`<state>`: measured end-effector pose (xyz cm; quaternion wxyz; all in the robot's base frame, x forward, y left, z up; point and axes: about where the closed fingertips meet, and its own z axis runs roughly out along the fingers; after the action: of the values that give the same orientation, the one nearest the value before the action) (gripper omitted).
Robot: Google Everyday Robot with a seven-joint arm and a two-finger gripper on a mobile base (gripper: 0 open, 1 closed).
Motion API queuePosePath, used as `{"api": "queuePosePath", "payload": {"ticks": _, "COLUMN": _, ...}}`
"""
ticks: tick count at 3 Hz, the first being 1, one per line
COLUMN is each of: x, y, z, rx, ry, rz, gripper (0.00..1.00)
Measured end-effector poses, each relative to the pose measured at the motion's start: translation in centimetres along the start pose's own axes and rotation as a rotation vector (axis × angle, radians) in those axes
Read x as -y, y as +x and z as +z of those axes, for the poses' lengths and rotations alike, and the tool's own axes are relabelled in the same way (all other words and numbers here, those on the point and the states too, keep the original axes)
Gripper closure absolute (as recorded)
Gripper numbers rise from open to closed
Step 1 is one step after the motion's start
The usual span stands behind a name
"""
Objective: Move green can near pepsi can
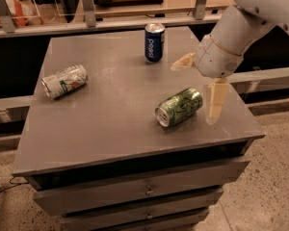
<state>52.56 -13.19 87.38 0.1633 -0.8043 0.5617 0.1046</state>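
Note:
The green can (pixel 179 107) lies on its side on the right part of the grey cabinet top (pixel 111 124), its silver end facing the front left. The pepsi can (pixel 154 43) stands upright near the back edge, apart from the green can. My gripper (pixel 193 94) hangs at the right side of the top, above and just right of the green can. Its two pale fingers are spread wide; one finger (pixel 183 61) points left and the other points down beside the can. It holds nothing.
A silver-white can with green and orange marks (pixel 64 81) lies on its side at the left of the top. The cabinet has drawers (pixel 144 191) in front. A railing and a counter (pixel 135 13) run behind it. The right edge is close to the gripper.

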Motion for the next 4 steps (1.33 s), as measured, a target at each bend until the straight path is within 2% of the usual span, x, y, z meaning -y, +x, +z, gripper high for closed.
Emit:
{"api": "queuePosePath", "payload": {"ticks": 1, "x": -0.3, "y": 0.0, "z": 1.6, "rx": -0.001, "ry": -0.034, "rz": -0.012, "gripper": 0.0}}
{"api": "queuePosePath", "payload": {"ticks": 2, "x": -0.7, "y": -0.1, "z": 2.6, "rx": -0.017, "ry": -0.061, "rz": -0.024, "gripper": 0.18}}
{"api": "queuePosePath", "payload": {"ticks": 3, "x": -0.8, "y": -0.2, "z": 3.0, "rx": -0.05, "ry": -0.079, "rz": -0.016, "gripper": 0.42}}
{"api": "queuePosePath", "payload": {"ticks": 4, "x": -0.6, "y": -3.1, "z": 0.7, "rx": -0.144, "ry": -0.067, "rz": -0.035, "gripper": 0.64}}
